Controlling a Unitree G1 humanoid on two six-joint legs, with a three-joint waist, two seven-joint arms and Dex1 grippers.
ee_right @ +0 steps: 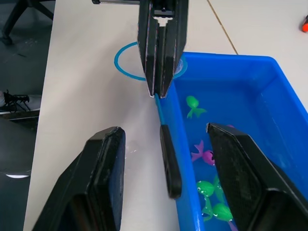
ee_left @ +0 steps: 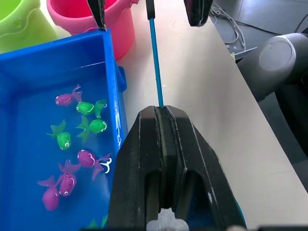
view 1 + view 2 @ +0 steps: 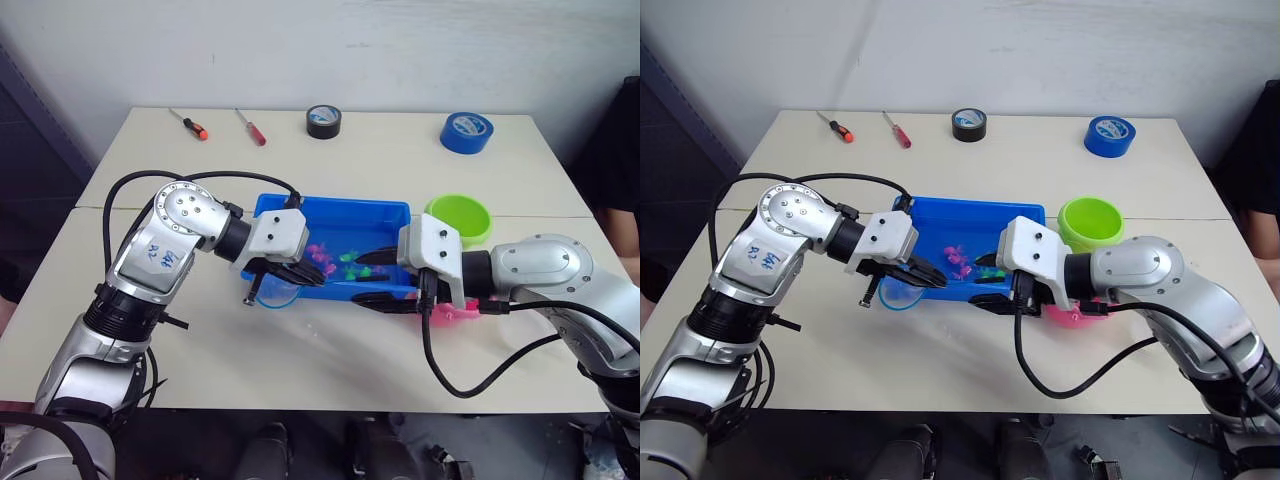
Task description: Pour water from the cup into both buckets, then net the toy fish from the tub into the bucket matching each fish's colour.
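The blue tub holds several pink fish and green fish in water. My left gripper is shut on the net's thin blue handle, near the hoop, which hangs over the tub's front left corner. The handle runs along the tub's front rim to its black end. That end sits between the fingers of my open right gripper, without touching them. The green bucket stands right of the tub. The pink bucket is in front of it, partly behind my right arm. The cup is mostly hidden by my right arm.
Two screwdrivers, a black tape roll and a blue tape roll lie along the table's far edge. A person in dark clothes sits at the far right. Bare table lies in front of the tub.
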